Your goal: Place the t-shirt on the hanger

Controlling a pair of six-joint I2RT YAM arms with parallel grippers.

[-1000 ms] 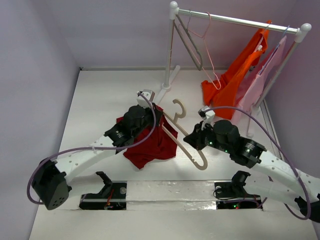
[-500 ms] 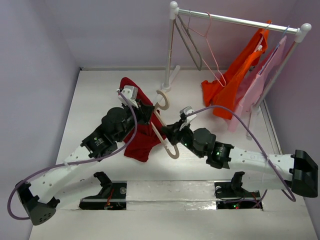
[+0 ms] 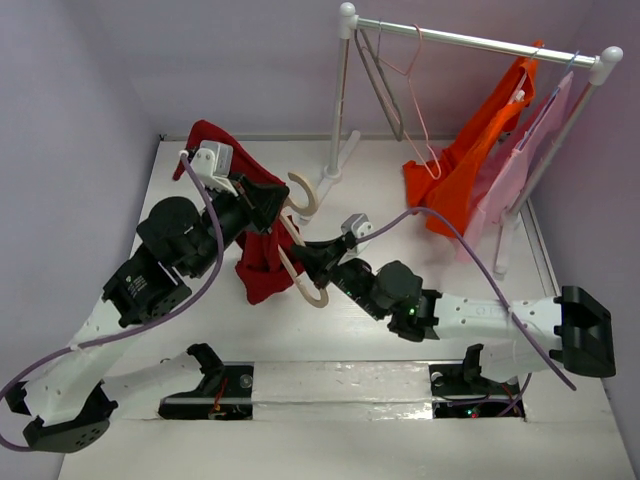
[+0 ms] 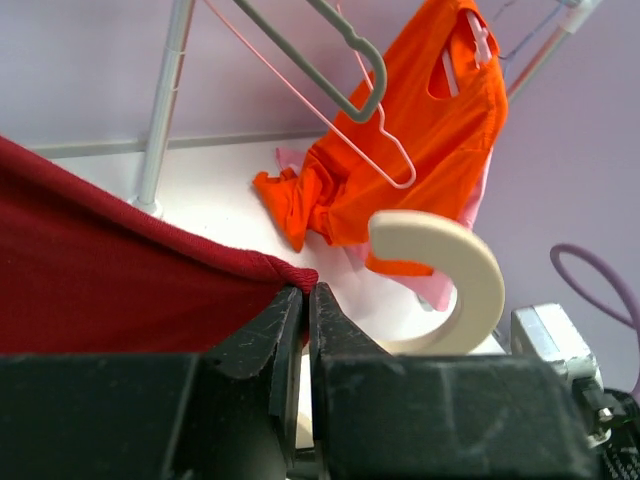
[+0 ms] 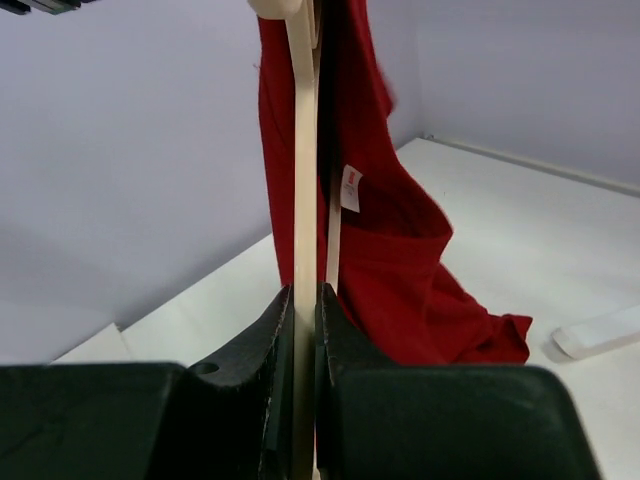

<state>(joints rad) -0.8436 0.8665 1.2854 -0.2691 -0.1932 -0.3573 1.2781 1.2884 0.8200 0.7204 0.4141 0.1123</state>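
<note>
Two grips: left gripper (image 4: 305,292) seemingly pinches t-shirt (image 4: 100,280), right gripper (image 5: 305,292) clamps hanger (image 5: 302,150).

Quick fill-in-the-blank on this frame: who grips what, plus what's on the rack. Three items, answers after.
1. The left gripper is shut on the edge of the ___ t-shirt.
2. The right gripper is shut on the hanger, whose hook shows in the ___ wrist view.
3. On the rack, a pink garment hangs beside an ___ one.

Missing words: red; left; orange.
</note>
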